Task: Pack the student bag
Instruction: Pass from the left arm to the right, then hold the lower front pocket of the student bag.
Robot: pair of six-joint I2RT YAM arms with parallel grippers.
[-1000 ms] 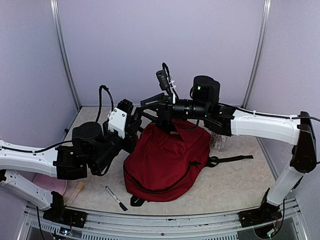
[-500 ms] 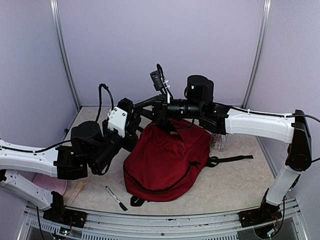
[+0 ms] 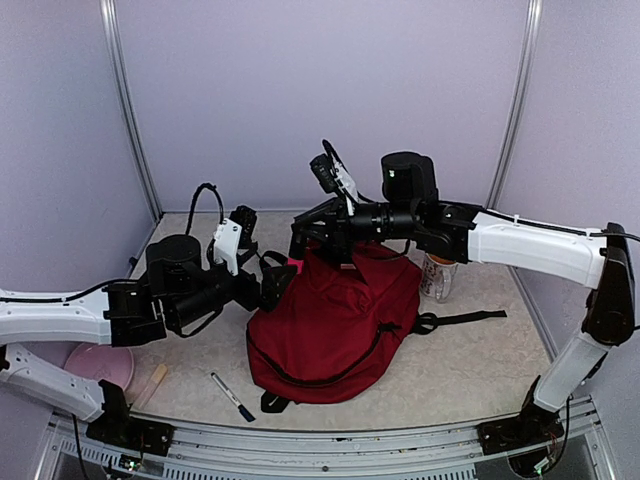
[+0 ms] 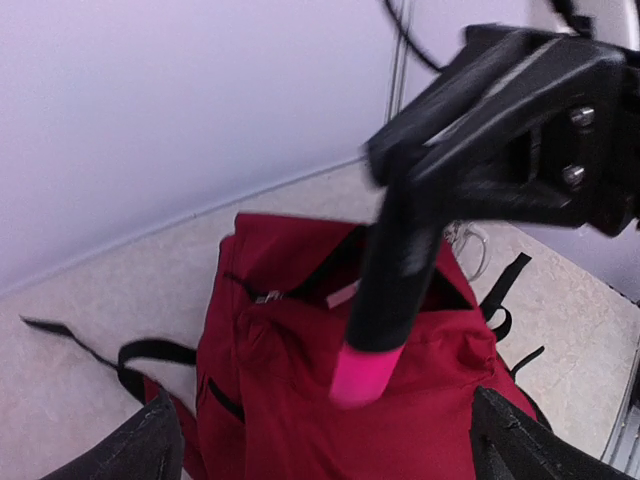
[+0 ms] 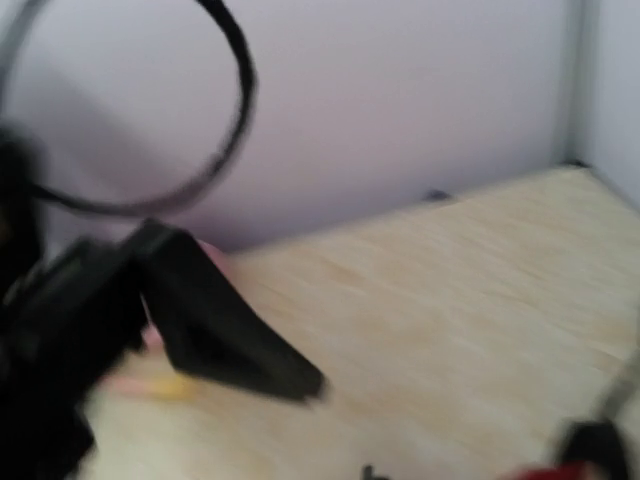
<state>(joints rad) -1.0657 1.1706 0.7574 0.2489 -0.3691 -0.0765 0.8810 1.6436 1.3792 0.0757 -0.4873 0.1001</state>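
Pale tabletop [image 3: 470, 370], centre: student bag [image 3: 330, 320], mouth open. Right fingers [image 4: 480, 150] clamp pink-capped marker [image 4: 385, 290], cap down, steeply tilted above the mouth. Left fingers [image 4: 150, 450] wide, alongside.

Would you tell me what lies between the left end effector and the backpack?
A pink-tipped black marker in the right end effector, seen in the left wrist view.
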